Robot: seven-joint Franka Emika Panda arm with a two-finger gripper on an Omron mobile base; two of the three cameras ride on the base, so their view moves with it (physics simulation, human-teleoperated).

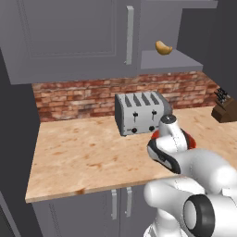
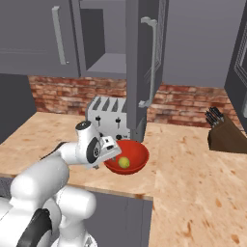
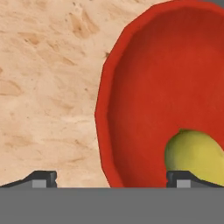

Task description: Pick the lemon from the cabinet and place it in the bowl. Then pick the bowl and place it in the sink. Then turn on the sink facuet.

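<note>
Sitting in the red bowl point(image 2: 126, 156) on the bench point(image 2: 193, 178), the lemon point(image 2: 124, 162) is already dropped off. Gripper point(image 3: 111, 177) hangs wide open with its 2 fingertips straddling the bowl's rim, probably lining up to grab it for the sink trip.

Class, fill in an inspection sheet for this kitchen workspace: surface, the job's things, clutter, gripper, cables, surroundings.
Surface: wooden counter, light with brown flecks.
Job's things: lemon lies inside the red bowl; the bowl stands on the counter near its front edge. Cabinet door stands open.
Clutter: toaster behind the bowl; knife block to the right; orange-tan pastry on the cabinet shelf.
Gripper: gripper open, straddling the bowl's rim, one fingertip over the lemon side.
Cables: nothing seen.
Surroundings: brick backsplash; grey floor units below.
</note>
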